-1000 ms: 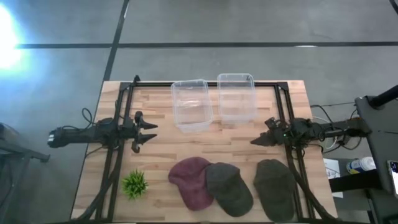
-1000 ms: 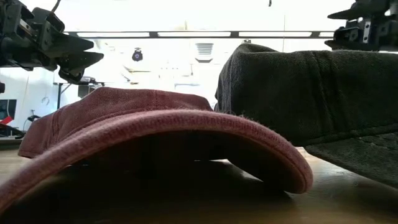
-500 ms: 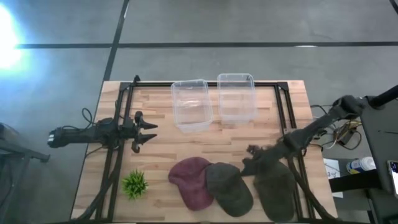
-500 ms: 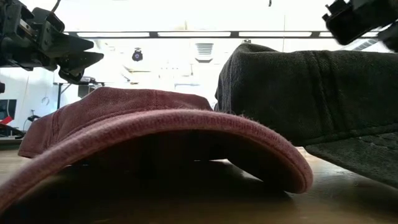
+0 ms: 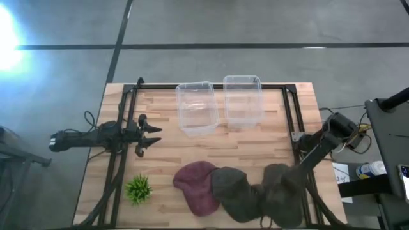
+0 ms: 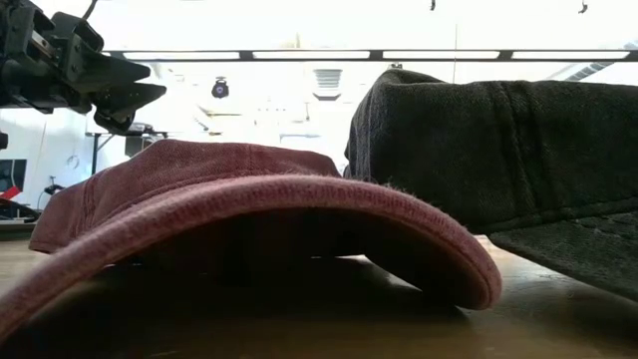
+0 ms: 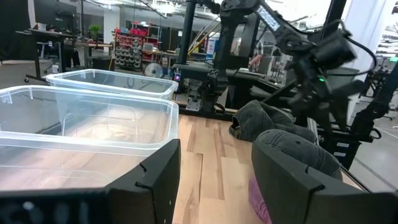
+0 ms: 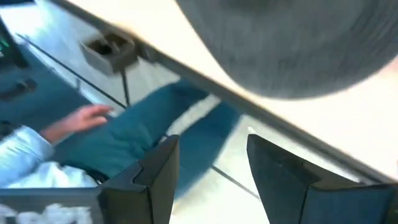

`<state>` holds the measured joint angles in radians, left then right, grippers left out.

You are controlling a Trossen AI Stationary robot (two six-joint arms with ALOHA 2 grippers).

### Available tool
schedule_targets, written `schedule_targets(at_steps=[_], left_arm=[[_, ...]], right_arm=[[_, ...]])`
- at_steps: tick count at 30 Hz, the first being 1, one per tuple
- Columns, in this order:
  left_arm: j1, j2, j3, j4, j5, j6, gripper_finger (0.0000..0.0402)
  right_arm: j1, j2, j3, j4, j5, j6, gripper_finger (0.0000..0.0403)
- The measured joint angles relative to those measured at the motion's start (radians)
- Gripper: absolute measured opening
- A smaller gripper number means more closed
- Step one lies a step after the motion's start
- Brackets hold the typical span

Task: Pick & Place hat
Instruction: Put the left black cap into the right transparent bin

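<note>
Three caps lie along the near edge in the high view: a maroon one (image 5: 195, 185), a dark grey one (image 5: 234, 193) overlapping its side, and a dark one (image 5: 285, 189) on the right. My right gripper (image 5: 267, 207) hangs open low over the gap between the two dark caps. The right wrist view (image 8: 208, 174) shows a blurred dark cap (image 8: 292, 43) and the table edge ahead of it. My left gripper (image 5: 151, 135) waits open at the left side. In the low view, the maroon brim (image 6: 249, 224) fills the foreground.
Two clear plastic bins (image 5: 197, 107) (image 5: 243, 99) stand side by side at the far edge. A small green plant (image 5: 138, 189) sits near the left front corner. A person's hand and teal-clad legs (image 8: 93, 124) show beyond the near table edge.
My right arm has swung from the table's right edge toward the near edge and leftward. It has dropped low over the dark caps and left the low view. Its wrist has tipped toward the near edge. The caps lie as before.
</note>
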<state>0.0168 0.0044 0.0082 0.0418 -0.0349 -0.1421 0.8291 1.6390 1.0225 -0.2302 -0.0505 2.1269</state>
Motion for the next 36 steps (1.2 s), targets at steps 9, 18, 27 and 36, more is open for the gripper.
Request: schedule_targets(at_steps=[9,18,27,36], left_arm=[[0.0,0.0,0.0,-0.008,0.0,0.0,0.0193],[0.0,0.0,0.0,-0.015,0.0,0.0,0.0193],[0.0,0.0,0.0,-0.016,0.0,0.0,0.0193],[0.0,0.002,0.0,-0.016,-0.004,0.0,0.0193]], right_arm=[[0.108,0.176,0.133,-0.19,0.001,-0.017,0.0185],[0.071,0.231,0.126,-0.347,0.13,-0.128,0.0185],[-0.017,0.176,0.062,-0.336,0.508,-0.103,0.0185],[-0.055,0.086,0.01,-0.282,0.669,0.04,0.0185]])
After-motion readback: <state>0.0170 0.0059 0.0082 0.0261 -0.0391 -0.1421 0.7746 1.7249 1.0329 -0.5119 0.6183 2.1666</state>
